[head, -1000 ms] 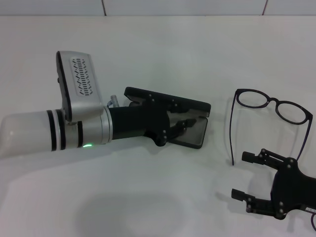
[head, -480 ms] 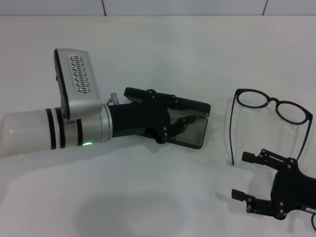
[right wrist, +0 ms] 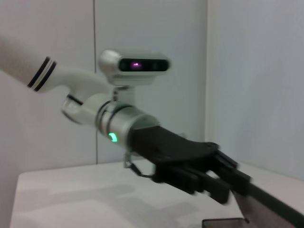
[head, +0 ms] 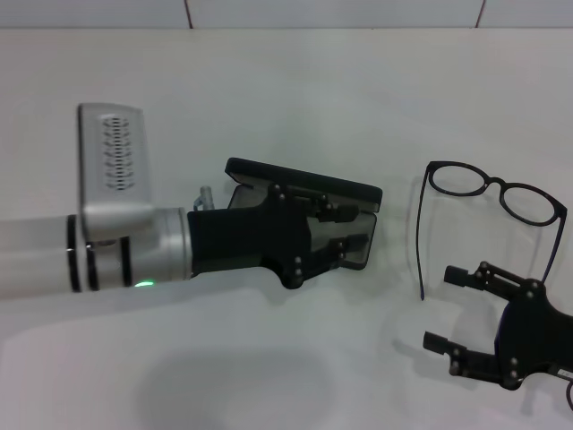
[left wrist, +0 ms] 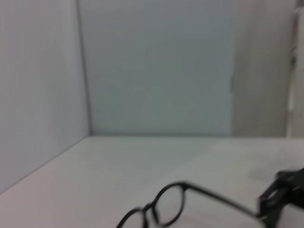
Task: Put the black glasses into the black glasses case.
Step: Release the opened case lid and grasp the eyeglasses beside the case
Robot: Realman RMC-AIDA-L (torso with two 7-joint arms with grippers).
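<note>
A plain white table (head: 295,107) is running back to a pale tiled wall, its matte surface catching soft shadows from both arms.

From the left, a silver-and-white robot arm is reaching in, its black left gripper (head: 345,228) lying over the matte black rectangular hard-shell glasses case (head: 309,184) near the middle of the table. The case is standing open, its lid raised along the far edge and its grey-lined tray showing beneath the gripper. The two fingers (head: 329,211) are sitting slightly parted over the tray, close to the lid's underside; whether they are touching the case cannot be told. In the right wrist view the same gripper (right wrist: 223,183) is appearing at the case's lid edge (right wrist: 270,204).

To the right, well apart from the case, the thin black-framed glasses (head: 492,193) with rounded clear lenses are resting on the table, temple arms unfolded and pointing toward the robot. The left wrist view is catching them (left wrist: 166,211) low in its picture.

At the lower right, the black right gripper (head: 452,309) is waiting beside the near tip of one temple arm, its jaws spread wide and holding nothing.
</note>
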